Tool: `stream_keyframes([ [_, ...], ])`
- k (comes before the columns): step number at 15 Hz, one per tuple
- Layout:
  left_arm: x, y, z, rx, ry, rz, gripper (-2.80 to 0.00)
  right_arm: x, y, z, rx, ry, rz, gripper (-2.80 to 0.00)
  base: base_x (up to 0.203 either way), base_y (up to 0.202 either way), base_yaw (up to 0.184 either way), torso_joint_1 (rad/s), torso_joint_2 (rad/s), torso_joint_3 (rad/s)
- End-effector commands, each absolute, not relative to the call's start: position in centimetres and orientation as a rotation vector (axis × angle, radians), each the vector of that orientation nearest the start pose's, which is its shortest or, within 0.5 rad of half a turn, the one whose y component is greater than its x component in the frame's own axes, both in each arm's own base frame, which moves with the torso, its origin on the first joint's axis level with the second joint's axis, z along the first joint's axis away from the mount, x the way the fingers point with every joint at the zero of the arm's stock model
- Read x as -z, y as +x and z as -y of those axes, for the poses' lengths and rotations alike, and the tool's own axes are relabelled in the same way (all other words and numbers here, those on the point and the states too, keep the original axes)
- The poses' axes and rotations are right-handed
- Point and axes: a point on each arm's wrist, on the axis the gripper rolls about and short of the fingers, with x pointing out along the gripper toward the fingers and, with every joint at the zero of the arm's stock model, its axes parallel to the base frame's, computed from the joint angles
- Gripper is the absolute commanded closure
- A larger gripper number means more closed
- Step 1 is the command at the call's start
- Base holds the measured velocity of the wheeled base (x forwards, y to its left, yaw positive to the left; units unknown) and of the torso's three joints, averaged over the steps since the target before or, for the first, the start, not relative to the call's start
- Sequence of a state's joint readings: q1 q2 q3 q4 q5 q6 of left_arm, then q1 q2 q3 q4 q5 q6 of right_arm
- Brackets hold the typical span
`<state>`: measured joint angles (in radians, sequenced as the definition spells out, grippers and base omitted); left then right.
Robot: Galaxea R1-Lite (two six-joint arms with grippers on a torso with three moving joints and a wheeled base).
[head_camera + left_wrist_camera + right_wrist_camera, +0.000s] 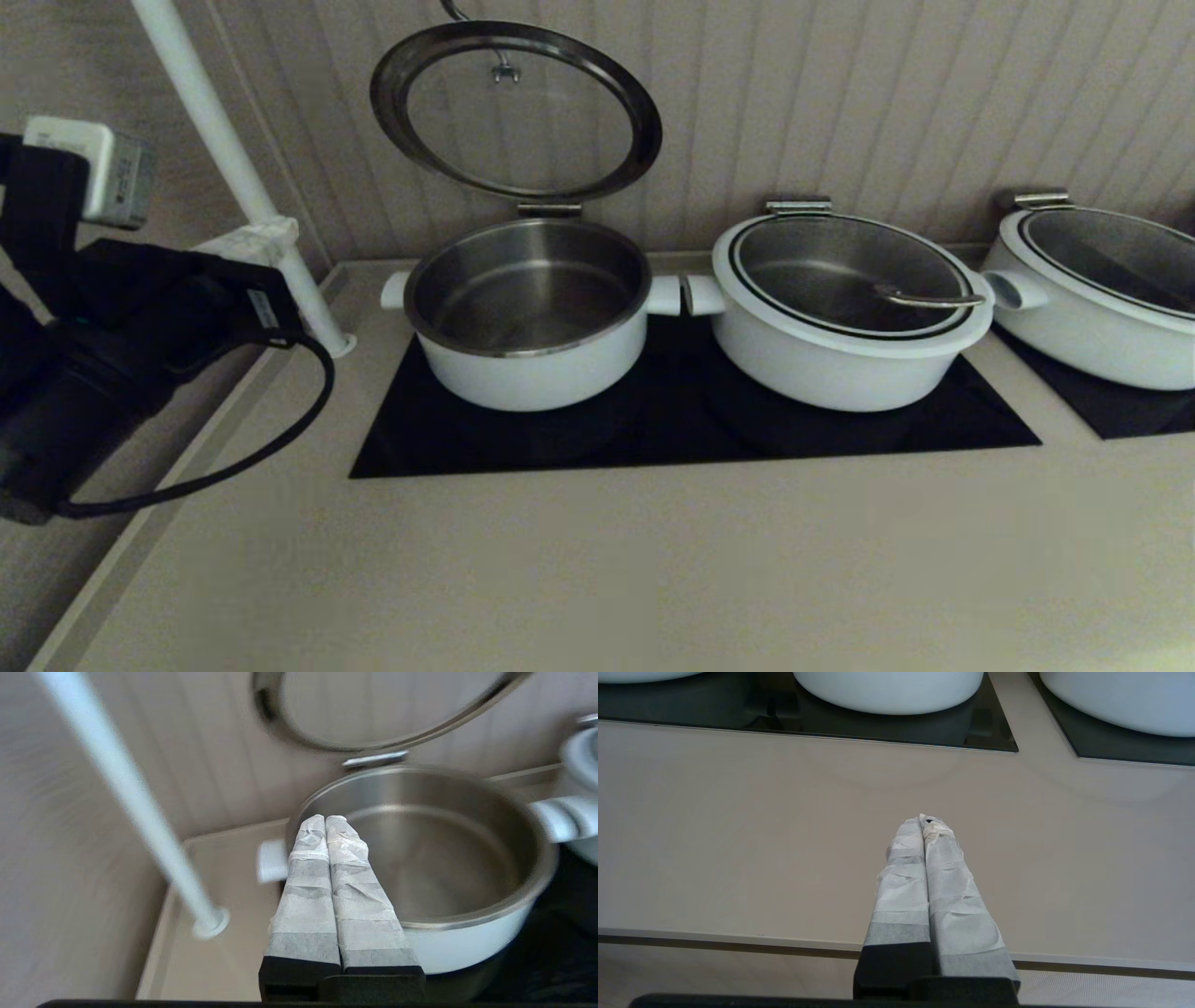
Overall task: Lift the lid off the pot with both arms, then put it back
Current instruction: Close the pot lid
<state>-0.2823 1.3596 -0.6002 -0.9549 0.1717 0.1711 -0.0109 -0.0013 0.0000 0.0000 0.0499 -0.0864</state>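
Observation:
The pot (527, 313), deep, straight-sided and white with a steel inside, stands uncovered at the left of the black cooktop. Its glass lid (515, 110) stands tilted up behind it, held at the back hinge, with its underside facing me. In the left wrist view my left gripper (325, 819) is shut and empty, its taped tips over the pot's (467, 938) rim near the left side handle; the lid (387, 723) rises behind. My left arm (121, 317) shows at the far left. My right gripper (924, 820) is shut and empty above the bare counter, in front of the cooktop.
Two wider white pots (845, 355) (1102, 336) with their lids closed stand to the right. A white pole (233, 177) rises at the left corner by the wall. A black cable (280, 439) hangs from the left arm over the beige counter (653, 560).

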Motion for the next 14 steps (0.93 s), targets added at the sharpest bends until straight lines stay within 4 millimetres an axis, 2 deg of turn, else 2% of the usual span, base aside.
stream_keyframes([
  [1, -25.6, 21.3, 5.9, 0.148, 0.125, 0.234, 0.0, -7.5, -2.3, -0.1, -0.04, -0.087, 0.002, 0.0, 0.0, 0.0, 0.0, 0.0, 0.0, 0.0],
  [4, -27.9, 23.0, 6.5, 0.185, 0.12, 0.302, 0.0, -7.5, -2.3, -0.1, -0.04, -0.087, 0.002, 0.0, 0.0, 0.0, 0.0, 0.0, 0.0, 0.0],
  [9, -32.7, 25.0, 7.2, 0.273, 0.117, 0.356, 0.0, -7.5, -2.3, -0.1, -0.04, -0.087, 0.002, 0.0, 0.0, 0.0, 0.0, 0.0, 0.0, 0.0],
  [11, -33.9, 25.9, 7.5, 0.308, 0.121, 0.361, 0.0, -7.5, -2.3, -0.1, -0.04, -0.087, 0.002, 0.0, 0.0, 0.0, 0.0, 0.0, 0.0, 0.0],
  [14, -35.7, 26.2, 7.7, 0.372, 0.133, 0.33, 0.0, -7.5, -2.3, -0.1, -0.04, -0.087, 0.002, 0.0, 0.0, 0.0, 0.0, 0.0, 0.0, 0.0],
])
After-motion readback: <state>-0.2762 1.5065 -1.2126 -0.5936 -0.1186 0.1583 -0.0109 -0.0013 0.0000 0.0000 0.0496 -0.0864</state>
